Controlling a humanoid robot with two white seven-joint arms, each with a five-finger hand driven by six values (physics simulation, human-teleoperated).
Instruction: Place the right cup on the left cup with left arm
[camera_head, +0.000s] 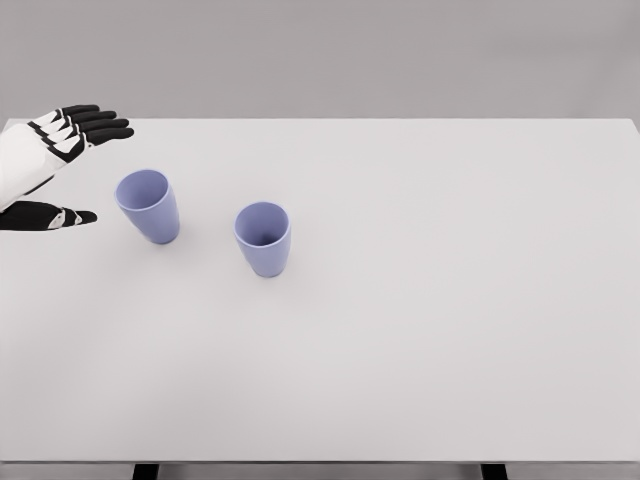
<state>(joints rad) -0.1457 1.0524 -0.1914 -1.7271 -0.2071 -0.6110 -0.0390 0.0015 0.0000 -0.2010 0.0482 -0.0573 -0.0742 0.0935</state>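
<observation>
Two lavender-blue cups stand upright on the white table (430, 320), mouths open toward me. The left cup (149, 206) is at the left, and the right cup (264, 238) stands a short way to its lower right, apart from it. My left hand (84, 165) hovers at the far left edge, just left of the left cup and not touching it. Its black fingers (95, 122) are stretched out and the thumb (60, 216) is spread below, holding nothing. The right arm does not show.
The table's far edge runs across the top against a grey wall, and its front edge lies near the bottom of the view. Two dark table legs (146, 470) peek out below the front edge.
</observation>
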